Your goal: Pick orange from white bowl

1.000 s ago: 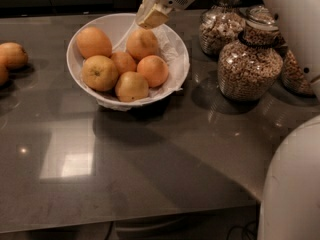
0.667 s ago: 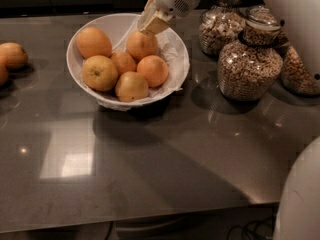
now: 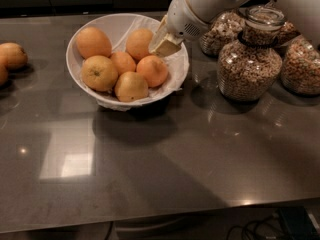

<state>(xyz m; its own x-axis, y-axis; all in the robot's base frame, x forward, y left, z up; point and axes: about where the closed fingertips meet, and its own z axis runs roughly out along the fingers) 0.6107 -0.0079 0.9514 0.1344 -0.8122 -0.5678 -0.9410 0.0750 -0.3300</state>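
The white bowl [image 3: 80,44] stands at the back left of the grey counter, lined with crinkled white paper and holding several oranges. The orange [image 3: 152,70], smooth and deep orange, lies at the bowl's right side. My gripper [image 3: 165,45], with beige tips on a white wrist, hangs over the bowl's right rim, just above and behind that orange and beside the back-right orange [image 3: 139,43]. A larger pale orange [image 3: 93,41] lies at the back left and a yellowish one with a dark stem dot [image 3: 100,73] at the front left.
Several glass jars of cereal stand to the right of the bowl, the nearest one [image 3: 250,64] close to my arm. Two loose oranges [image 3: 12,55] lie at the counter's far left edge. The counter's front edge runs along the bottom.
My gripper has come down and to the right, from above the bowl's back rim to just over the deep-orange fruit. The bowl and the oranges have not moved.
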